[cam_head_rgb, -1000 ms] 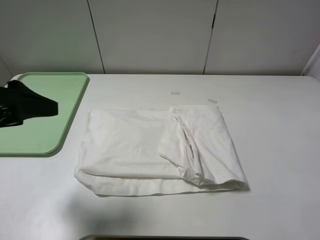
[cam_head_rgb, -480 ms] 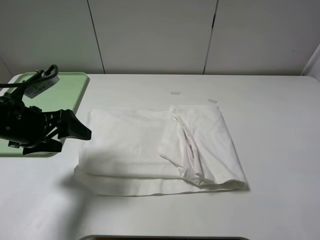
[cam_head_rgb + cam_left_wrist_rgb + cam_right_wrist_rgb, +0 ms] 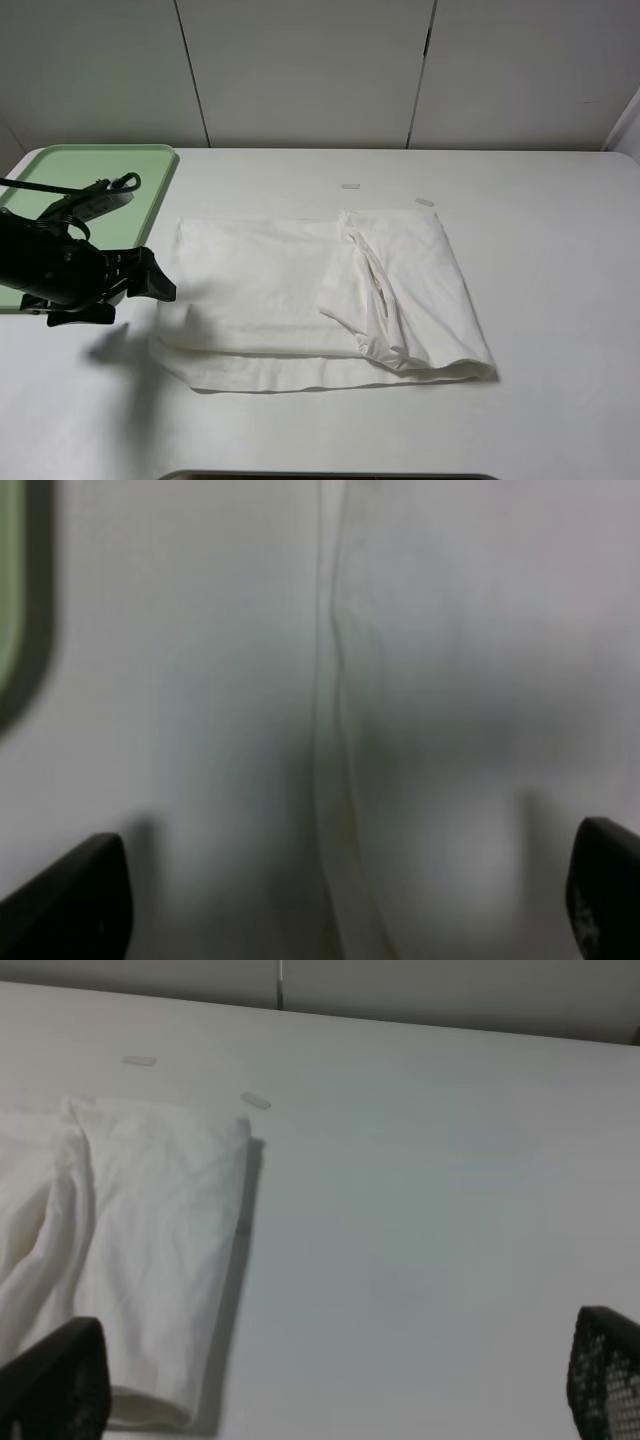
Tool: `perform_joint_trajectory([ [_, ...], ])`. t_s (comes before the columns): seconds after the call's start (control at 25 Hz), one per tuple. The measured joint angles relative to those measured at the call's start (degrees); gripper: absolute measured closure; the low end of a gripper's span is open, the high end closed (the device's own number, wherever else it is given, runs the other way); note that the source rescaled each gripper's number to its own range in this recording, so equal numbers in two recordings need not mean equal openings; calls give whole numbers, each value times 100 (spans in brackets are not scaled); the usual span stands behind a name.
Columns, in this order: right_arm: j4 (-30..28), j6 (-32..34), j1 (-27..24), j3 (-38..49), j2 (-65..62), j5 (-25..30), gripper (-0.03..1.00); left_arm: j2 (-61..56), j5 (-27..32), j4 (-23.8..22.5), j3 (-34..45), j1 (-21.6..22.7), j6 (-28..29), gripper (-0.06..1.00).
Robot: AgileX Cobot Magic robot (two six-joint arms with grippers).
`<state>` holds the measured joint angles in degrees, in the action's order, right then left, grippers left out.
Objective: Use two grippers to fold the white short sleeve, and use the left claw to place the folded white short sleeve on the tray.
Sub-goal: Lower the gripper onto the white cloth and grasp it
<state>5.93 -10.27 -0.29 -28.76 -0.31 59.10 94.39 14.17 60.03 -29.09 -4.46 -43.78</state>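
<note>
1. The left claw [image 3: 140, 298] hangs low over the table [image 3: 540, 300] at the left edge of the white short sleeve [image 3: 300, 290]. Its fingers are spread wide (nothing between them).
2. In the left wrist view, that cloth edge runs between the two fingertips; whether they touch it cannot be told.
3. The right claw [image 3: 330, 1390] is also spread wide and grips nothing.
4. The tray [image 3: 100, 165] sits at the table's far left, its near part hidden by the left arm. The folded white short sleeve lies on the table just beside the tray, not on it.
</note>
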Motion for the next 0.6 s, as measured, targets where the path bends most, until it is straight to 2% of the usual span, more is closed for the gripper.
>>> perform_joint_trajectory([
  [0.6,5,0,0,0,0,0,-3,901,242,172,-596,-66,-201,11],
])
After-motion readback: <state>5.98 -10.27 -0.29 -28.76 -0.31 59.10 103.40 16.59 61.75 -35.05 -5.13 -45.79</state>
